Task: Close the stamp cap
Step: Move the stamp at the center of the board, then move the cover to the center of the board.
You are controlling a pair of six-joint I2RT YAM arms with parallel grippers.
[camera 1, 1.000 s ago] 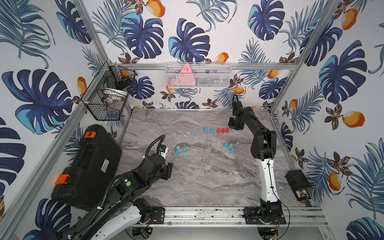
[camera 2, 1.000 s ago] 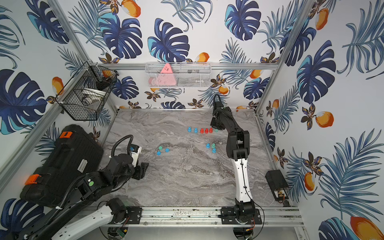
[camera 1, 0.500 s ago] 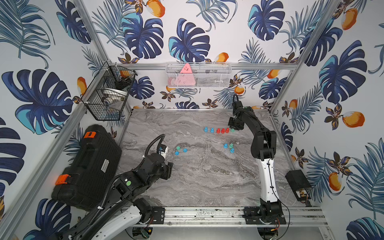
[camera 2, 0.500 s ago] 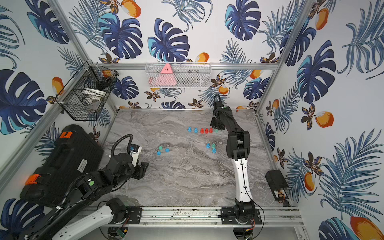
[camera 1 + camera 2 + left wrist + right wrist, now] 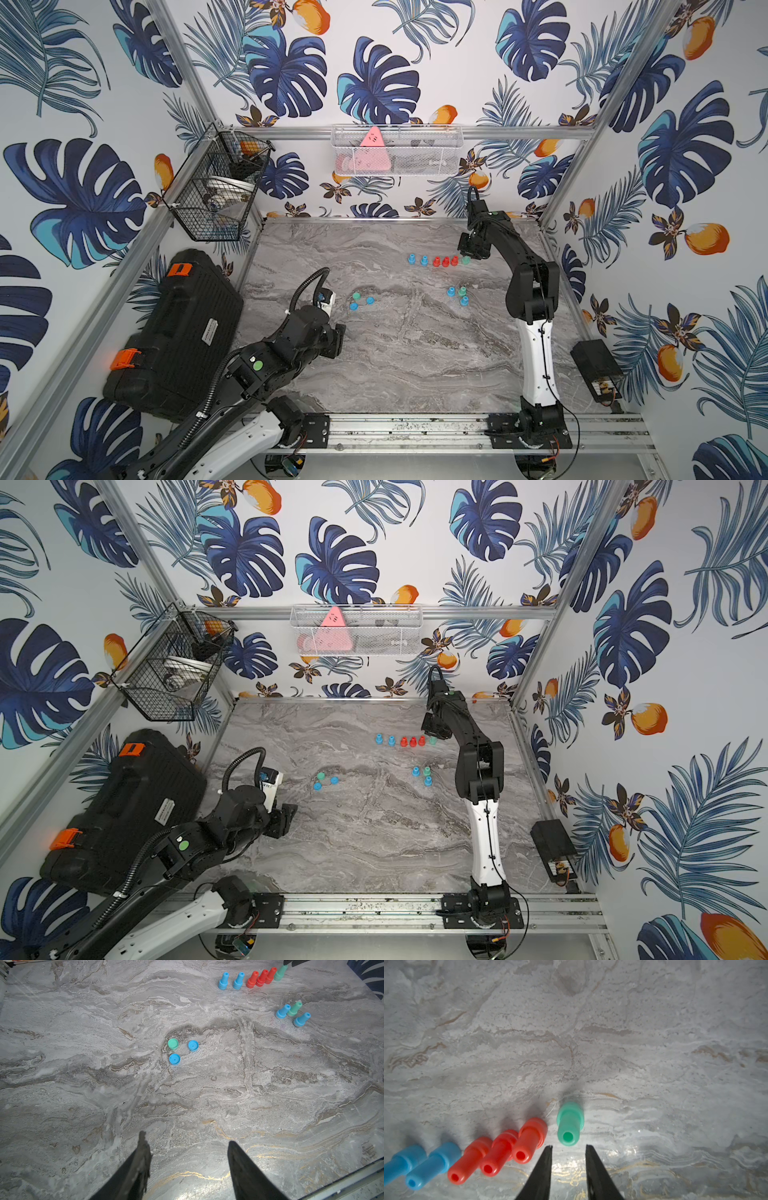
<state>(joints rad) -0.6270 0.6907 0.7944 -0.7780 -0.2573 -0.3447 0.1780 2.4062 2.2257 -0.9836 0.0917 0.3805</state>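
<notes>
Grey marbled tabletop [image 5: 415,365], leaf-papered walls [image 5: 374,83].
Right gripper [image 5: 569,1146] slightly parted, empty, tips just beside upright green plastic stamp [image 5: 570,1124] ending row of red and blue stamps [image 5: 500,1153]; left gripper [image 5: 187,1137] wide apart, empty, well apart from loose round green plastic cap [image 5: 173,1043].

No legible text or labels

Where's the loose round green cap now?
In both top views the round green plastic cap lies left of mid-table beside two blue caps, ahead of the left gripper.
</notes>
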